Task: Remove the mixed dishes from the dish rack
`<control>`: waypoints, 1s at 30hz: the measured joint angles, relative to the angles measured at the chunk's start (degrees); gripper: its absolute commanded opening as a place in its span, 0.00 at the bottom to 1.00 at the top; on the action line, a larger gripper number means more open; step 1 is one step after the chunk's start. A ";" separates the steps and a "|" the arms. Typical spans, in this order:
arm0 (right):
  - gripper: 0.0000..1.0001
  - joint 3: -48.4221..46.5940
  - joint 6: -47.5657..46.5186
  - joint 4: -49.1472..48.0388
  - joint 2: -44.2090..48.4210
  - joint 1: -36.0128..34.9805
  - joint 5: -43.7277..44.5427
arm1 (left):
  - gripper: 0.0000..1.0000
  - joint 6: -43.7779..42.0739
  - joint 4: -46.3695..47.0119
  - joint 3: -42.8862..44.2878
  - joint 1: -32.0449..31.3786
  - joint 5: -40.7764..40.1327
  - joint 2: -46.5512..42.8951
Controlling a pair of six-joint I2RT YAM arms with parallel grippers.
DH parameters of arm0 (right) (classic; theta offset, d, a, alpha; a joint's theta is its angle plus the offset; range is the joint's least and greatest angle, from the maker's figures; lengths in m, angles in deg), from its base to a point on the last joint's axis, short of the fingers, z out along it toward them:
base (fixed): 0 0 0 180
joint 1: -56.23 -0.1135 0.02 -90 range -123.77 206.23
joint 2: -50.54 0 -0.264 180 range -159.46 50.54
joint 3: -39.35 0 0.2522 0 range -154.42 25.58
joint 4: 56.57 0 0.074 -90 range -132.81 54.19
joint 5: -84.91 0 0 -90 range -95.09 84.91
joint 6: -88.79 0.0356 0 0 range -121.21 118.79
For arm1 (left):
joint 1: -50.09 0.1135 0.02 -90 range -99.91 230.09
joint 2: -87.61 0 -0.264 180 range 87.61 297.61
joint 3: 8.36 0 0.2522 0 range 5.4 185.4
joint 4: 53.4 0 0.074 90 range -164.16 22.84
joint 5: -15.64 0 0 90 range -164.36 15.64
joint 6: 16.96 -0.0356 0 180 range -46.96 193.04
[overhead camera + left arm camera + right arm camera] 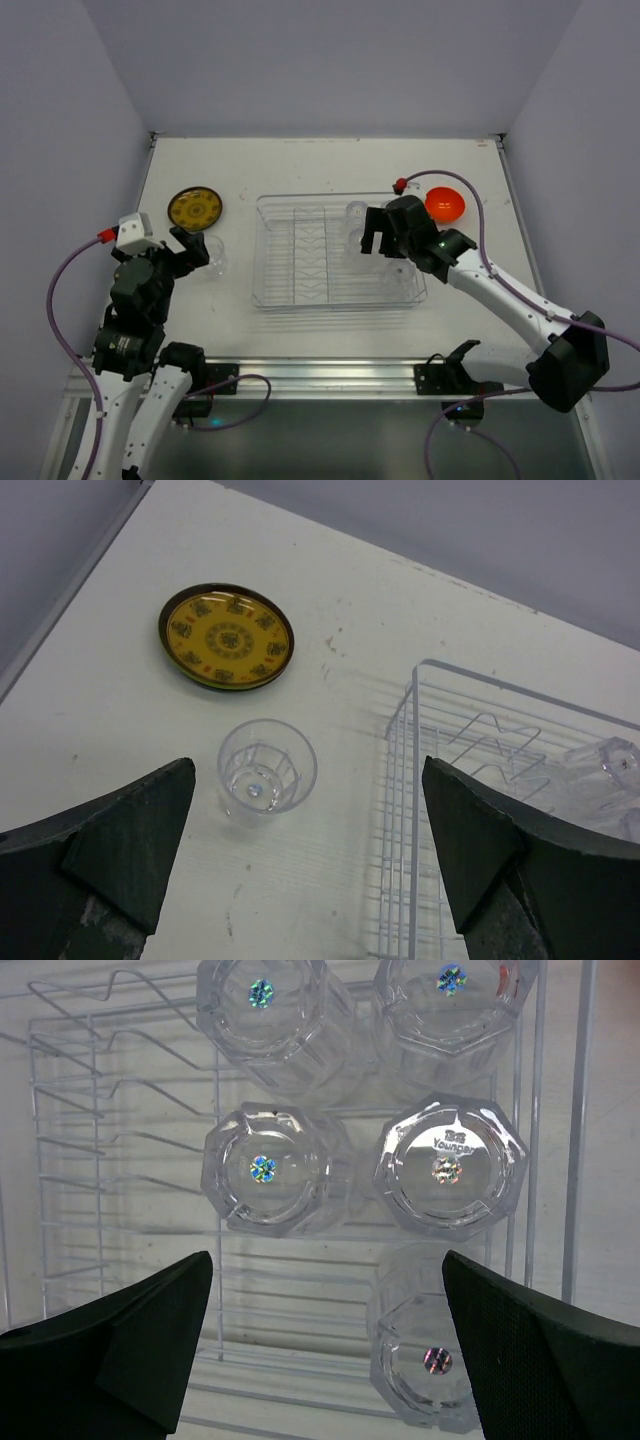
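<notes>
the clear, ribbed dish rack (pixel 300 250) lies on the surface (pixel 330 165), long axis left to right. five glass cups (pixel 450 1165) stand upside down in its right end, under the released right pincer (pixel 327 1260). the released left pincer (pixel 307 770) hovers over one upright cup (pixel 266 772) near the flat yellow plate (pixel 226 638).

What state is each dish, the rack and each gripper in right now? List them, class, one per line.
Dish rack: plate slots bare, cups at one end.
Yellow plate: flat on the table, unloaded.
Orange bowl: on the table, unloaded.
Single glass cup: upright on the table.
Five glass cups: racked, apparently bottom-up.
Left gripper: open.
Right gripper: open.
</notes>
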 measured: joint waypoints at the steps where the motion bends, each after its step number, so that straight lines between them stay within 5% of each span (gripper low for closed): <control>1: 0.99 -1.16 0.87 0.39 -1.79 -0.28 0.74 | 1.00 0.09 -0.15 -0.33 0.00 -0.20 0.00; 14: 0.96 -18.97 4.63 5.22 -20.63 -4.94 7.34 | 1.00 0.15 0.13 -0.98 -0.07 1.14 -1.46; 30: 0.93 -20.22 4.68 8.13 -28.46 -5.29 8.96 | 1.00 0.15 0.50 -1.84 -2.03 1.99 -1.01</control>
